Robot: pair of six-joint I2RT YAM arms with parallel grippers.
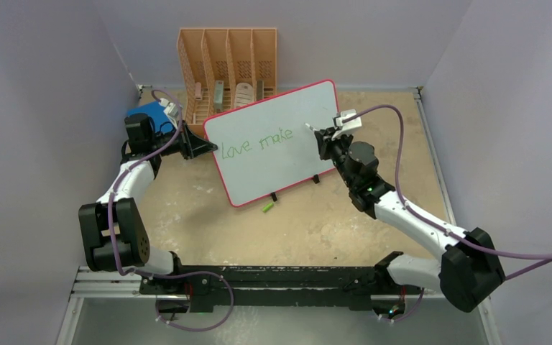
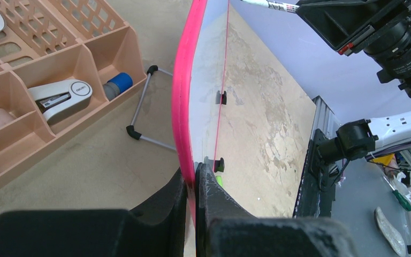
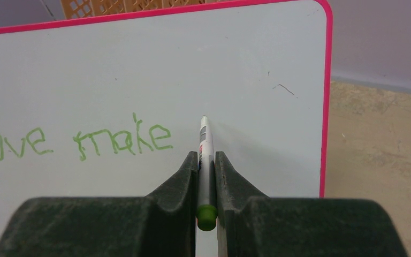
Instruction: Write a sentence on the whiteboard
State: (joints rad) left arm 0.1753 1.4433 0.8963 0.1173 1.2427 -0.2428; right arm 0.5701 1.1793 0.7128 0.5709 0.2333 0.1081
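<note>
The whiteboard [image 1: 287,162] stands tilted on its two black feet in the middle of the table, pink rim all round. My left gripper [image 1: 203,146] is shut on its left rim; in the left wrist view the fingers [image 2: 192,172] pinch the pink edge [image 2: 182,96]. Green words "love make" [image 1: 256,144] run across the board, and they show again in the right wrist view as "love make" [image 3: 80,142]. My right gripper [image 3: 206,158] is shut on a white marker [image 3: 204,139] with a green end. Its tip points at the board just right of "make"; contact is unclear.
An orange slotted organiser [image 1: 226,68] stands behind the board, with a stapler [image 2: 61,96] in one slot. A blue book [image 1: 149,115] lies at the far left by my left arm. A green marker cap [image 1: 267,208] lies on the table in front of the board.
</note>
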